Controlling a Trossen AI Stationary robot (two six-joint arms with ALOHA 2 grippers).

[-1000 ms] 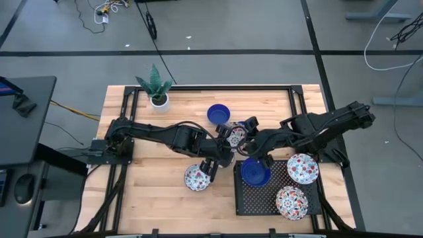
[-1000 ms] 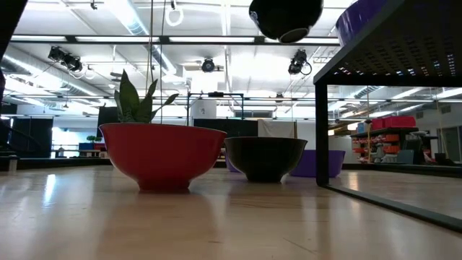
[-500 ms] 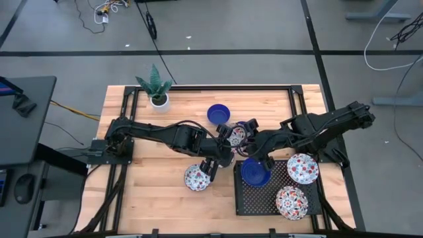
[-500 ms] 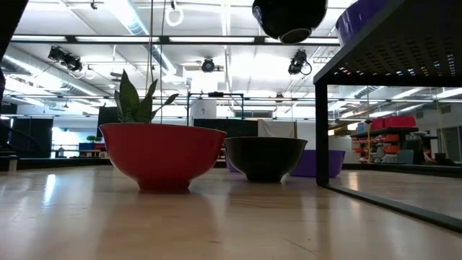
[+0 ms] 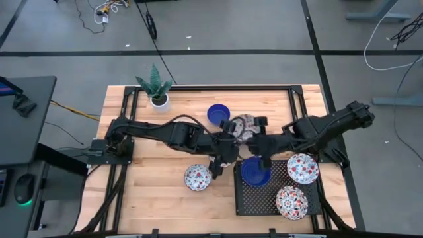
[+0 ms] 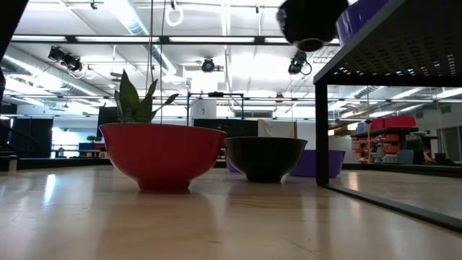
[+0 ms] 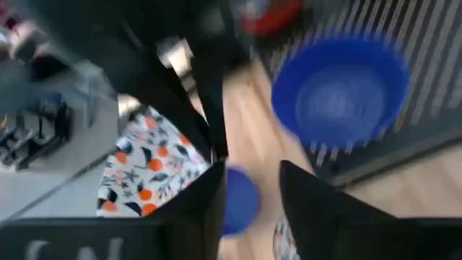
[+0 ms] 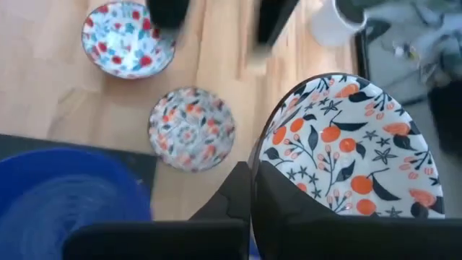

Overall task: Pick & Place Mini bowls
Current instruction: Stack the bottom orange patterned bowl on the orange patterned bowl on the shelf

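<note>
In the high view, the right gripper point(image 5: 256, 137) reaches in from 3 o'clock and is clamped on the rim of a white round mini bowl with an orange-and-dark floral pattern point(image 5: 246, 123). The bowl is held up off the wood at about 2 o'clock from the middle of the light wooden table point(image 5: 158, 198). The right wrist view shows this grip close up: the two dark fingers point(image 8: 253, 195) are pressed together on the edge of that bowl point(image 8: 346, 144). The left gripper point(image 5: 228, 137) comes from 9 o'clock and sits just beside the held bowl on its 8 o'clock side. Its fingers are apart and hold nothing, and the left wrist view shows open space between them point(image 7: 209, 195). A glossy cobalt blue mini bowl point(image 5: 218, 114) stands on the table at 12 o'clock from the centre. A white mini bowl with a red-and-blue floral pattern point(image 5: 197, 177) stands at 7 o'clock. A black perforated tray point(image 5: 264, 201) fills the 4 o'clock corner and carries a second blue bowl point(image 5: 255, 172) and two more floral bowls point(image 5: 302, 168) point(image 5: 291, 201). The right wrist view also shows another small floral bowl point(image 8: 191, 128) on the wood under the arms. A green plant in a white pot point(image 5: 158, 98) stands in the 10 o'clock corner.
</note>
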